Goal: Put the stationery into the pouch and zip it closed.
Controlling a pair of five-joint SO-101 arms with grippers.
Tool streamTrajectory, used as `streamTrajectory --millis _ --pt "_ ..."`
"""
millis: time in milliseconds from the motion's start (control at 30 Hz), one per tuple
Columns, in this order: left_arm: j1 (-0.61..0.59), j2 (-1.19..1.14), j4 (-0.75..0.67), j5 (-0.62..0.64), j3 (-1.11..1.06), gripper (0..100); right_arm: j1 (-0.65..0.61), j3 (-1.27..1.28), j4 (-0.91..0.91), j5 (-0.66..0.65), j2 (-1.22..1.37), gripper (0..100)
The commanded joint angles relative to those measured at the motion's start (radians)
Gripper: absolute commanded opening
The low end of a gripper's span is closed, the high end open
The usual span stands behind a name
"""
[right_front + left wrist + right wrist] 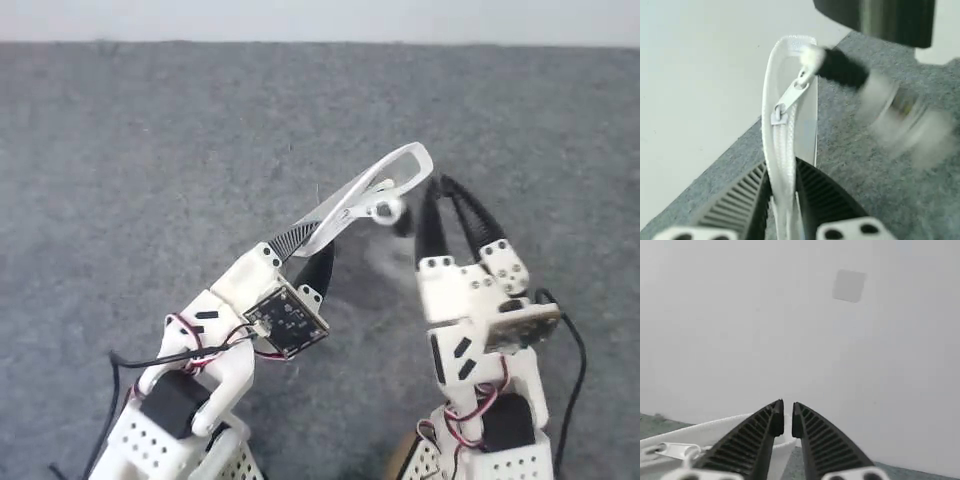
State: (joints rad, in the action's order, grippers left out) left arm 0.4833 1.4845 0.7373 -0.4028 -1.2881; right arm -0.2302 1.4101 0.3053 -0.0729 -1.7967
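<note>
Pouch of clear, whitish plastic with a white zipper (pixel 365 200) is off the table. It is pinched at its near end in my left gripper (pixel 305 245), and from there it slants up toward 2 o'clock in the high view. In my left wrist view the black ribbed fingers (pixel 740 205) are clamped tight on either side of the pouch (pixel 785 145). The zipper runs away from them to the small white zipper slider (pixel 778 115) and its flat pull tab (pixel 799 90), about midway to the far end.

Just beside that pull tab is a blurred object with a white end and a black middle (pixel 842 67). Its paler part trails off toward 4 o'clock. I cannot tell whether it is attached to the tab. From above it shows as a white knob (pixel 388 211) under the raised end of the pouch.

My right gripper (pixel 440 190) is at 3 o'clock of that raised end, very near it. Its fingers are drawn almost together with only a slit between the tips (pixel 787 412), and I see nothing caught in them. The pouch rim (pixel 715 432) passes just behind them.

Grey carpet-like table cover (pixel 150 150) lies underneath, and the white wall (pixel 790 315) beyond carries a grey square patch (pixel 849 285).
</note>
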Motion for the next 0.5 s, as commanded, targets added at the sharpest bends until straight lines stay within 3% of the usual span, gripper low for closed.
streamTrajectory --millis 0,233,333,467 --pt "-0.014 0.014 -0.017 0.011 0.022 1 0.012 -0.008 -0.027 0.003 -0.005 0.6" --pt "-0.014 0.014 -0.018 0.009 0.022 1 0.005 -0.064 0.005 0.009 0.102 0.9" --pt "-0.014 0.014 -0.018 0.009 0.022 1 -0.039 -0.133 0.130 0.009 0.119 3.7" --pt "-0.014 0.014 -0.018 0.008 0.022 1 -0.113 -0.233 0.355 0.054 0.117 14.7"
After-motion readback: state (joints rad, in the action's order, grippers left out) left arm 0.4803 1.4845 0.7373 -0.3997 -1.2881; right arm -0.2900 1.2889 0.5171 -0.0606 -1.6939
